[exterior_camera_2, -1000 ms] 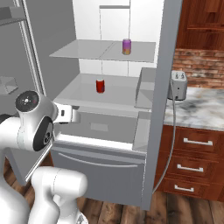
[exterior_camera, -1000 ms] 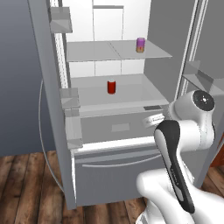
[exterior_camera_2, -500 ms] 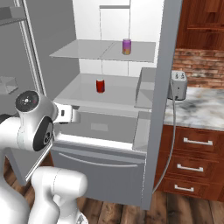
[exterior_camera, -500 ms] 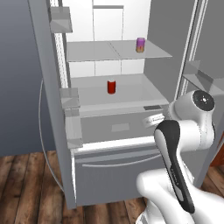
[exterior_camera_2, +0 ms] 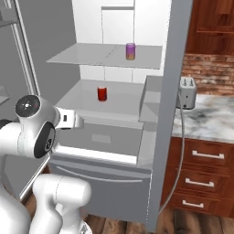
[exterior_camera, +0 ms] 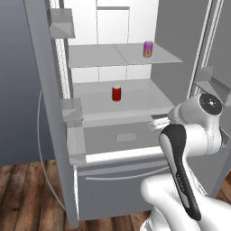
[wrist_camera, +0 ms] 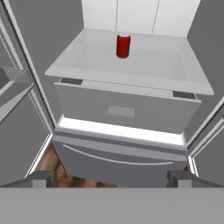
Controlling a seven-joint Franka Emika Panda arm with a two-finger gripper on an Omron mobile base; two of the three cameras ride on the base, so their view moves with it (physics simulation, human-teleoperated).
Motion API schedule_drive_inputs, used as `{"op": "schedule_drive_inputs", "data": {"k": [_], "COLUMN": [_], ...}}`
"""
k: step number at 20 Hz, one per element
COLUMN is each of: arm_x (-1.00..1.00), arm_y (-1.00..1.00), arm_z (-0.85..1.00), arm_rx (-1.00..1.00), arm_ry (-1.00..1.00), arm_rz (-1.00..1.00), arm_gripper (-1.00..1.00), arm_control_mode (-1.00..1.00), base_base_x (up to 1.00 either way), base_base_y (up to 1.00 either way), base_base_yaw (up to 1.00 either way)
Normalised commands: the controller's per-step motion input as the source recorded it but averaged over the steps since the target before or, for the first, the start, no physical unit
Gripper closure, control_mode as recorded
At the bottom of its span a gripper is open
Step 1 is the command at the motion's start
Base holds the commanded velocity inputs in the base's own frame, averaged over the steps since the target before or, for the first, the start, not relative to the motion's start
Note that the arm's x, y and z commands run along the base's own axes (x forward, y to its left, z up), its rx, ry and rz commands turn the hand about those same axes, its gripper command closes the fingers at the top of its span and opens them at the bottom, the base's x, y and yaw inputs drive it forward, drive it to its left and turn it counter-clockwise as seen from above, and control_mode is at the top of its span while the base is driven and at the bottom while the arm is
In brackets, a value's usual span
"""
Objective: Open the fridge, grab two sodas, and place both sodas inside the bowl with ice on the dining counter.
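Two cans wait for you in the open fridge point(exterior_camera: 135, 149): red can point(wrist_camera: 123, 45) below, purple can point(exterior_camera: 148, 48) above. Your pincer point(wrist_camera: 112, 178) hangs spread, gripping nothing

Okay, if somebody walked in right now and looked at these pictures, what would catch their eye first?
Probably the fridge, standing wide open with its white interior lit. Two bright cans stand out inside: a red soda on the lower shelf and a purple soda on the shelf above, toward the right. The white arm's gripper faces the fridge, jaws open and holding nothing.

red can point(exterior_camera: 117, 93), purple can point(exterior_camera: 148, 48), grey fridge point(exterior_camera: 45, 90)
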Motion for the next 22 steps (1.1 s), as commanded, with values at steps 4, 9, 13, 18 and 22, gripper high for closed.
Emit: {"op": "schedule_drive_inputs", "data": {"k": [4,9,13,18,22], "arm_x": [0.00,0.00,0.00,0.00,0.00], "arm_y": [0.00,0.00,0.00,0.00,0.00], "arm_z": [0.00,0.00,0.00,0.00,0.00], "arm_rx": [0.00,0.00,0.00,0.00,0.00], "arm_ry": [0.00,0.00,0.00,0.00,0.00], "arm_rz": [0.00,0.00,0.00,0.00,0.00], "arm_gripper": [-1.00,-1.00,-1.00,-1.00,-1.00], "arm_control_mode": [1.00,1.00,1.00,1.00,1.00], "base_base_x": [0.84,0.49,0.46,0.78,0.53], "base_base_y": [0.00,0.00,0.00,0.00,0.11], "base_base_yaw": [-0.01,-0.02,-0.01,-0.06,-0.07]}}
